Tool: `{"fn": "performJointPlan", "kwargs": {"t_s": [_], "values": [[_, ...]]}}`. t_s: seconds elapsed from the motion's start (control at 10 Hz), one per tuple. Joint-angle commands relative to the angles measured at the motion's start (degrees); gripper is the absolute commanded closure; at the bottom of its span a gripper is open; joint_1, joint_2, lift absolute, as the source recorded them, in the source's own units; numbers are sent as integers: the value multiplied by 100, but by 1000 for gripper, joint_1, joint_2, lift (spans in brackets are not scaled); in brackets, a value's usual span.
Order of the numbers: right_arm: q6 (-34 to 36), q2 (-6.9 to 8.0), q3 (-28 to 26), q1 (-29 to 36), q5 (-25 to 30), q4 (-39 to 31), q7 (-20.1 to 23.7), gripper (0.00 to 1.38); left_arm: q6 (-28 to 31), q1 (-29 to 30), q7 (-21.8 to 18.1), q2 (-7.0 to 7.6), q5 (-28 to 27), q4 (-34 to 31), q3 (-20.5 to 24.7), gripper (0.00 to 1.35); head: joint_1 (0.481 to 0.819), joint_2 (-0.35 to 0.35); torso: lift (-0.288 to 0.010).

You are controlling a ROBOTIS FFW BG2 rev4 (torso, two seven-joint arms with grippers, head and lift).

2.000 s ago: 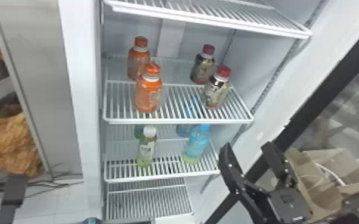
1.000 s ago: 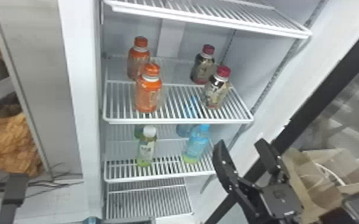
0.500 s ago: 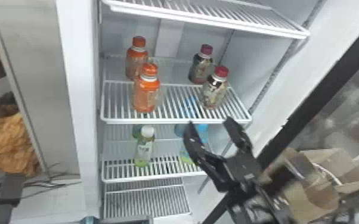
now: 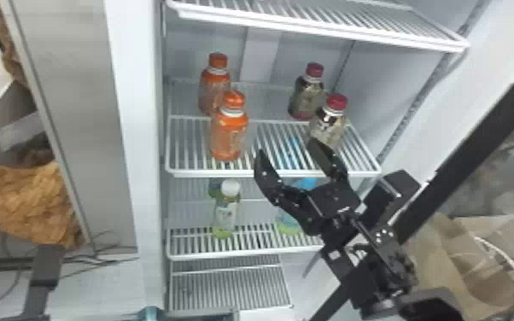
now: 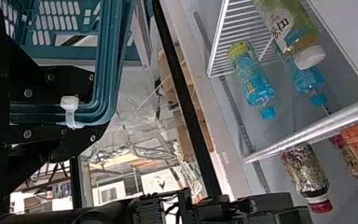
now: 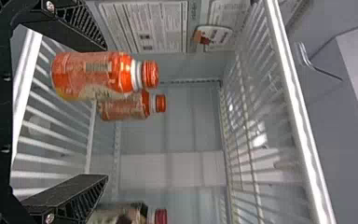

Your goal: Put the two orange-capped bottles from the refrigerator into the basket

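Front orange bottle, round clear plastic with ribbed orange cap (image 4: 229,136), stands upright on the white wire shelf (image 4: 196,173) of the white refrigerator (image 4: 134,106), to the left of the black two-fingered right gripper (image 4: 288,149) and a little beyond it. The rear orange bottle of the same make (image 4: 209,91) stands upright behind it, deeper in from the gripper.

Step in hand, as judged: approach to the first bottle. The right gripper is spread wide with nothing pinched, its fingers near the shelf's front edge. The next move calls for a shift left to centre on the front bottle, a level advance to bring a finger to each side of the body, then closure. Risk noted: the left finger could strike the bottle and push it into the rear one. The dark bottle with a crimson cap (image 4: 328,124) lies close beyond the right finger; contact cannot be determined.

The teal perforated plastic basket (image 5: 86,53) hangs low and to the left of the right gripper, its teal handle (image 5: 107,70) clamped between the fingers of the black left gripper (image 5: 94,109). Neither orange bottle is in it.

Condition of the front bottle: cap seated, white ring at the neck, glossy orange shoulder, printed label around a paler lower body. No dent or leak observed. The smooth, rounded body is judged liable to slip if gripped off centre
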Motion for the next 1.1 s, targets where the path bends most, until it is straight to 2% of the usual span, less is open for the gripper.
{"fn": "performJointPlan", "kwargs": {"t_s": [0.0, 0.2, 0.4, 1.0], "values": [[197, -58, 271, -277, -75, 180, 40, 75, -3, 1, 0, 0, 0, 0, -6, 1207, 695, -242, -40], [281, -120, 568, -671, -109, 503, 57, 75, -3, 1, 0, 0, 11, 0, -6, 1207, 695, -202, -40], [197, -120, 659, -1023, -86, 785, 40, 75, -3, 15, 0, 0, 46, 0, -6, 1207, 695, -160, -40], [-56, -146, 1071, -1894, -41, 1839, -48, 90, -59, 57, -9, 9, 114, 0, 17, 1207, 695, -120, -40]]}}
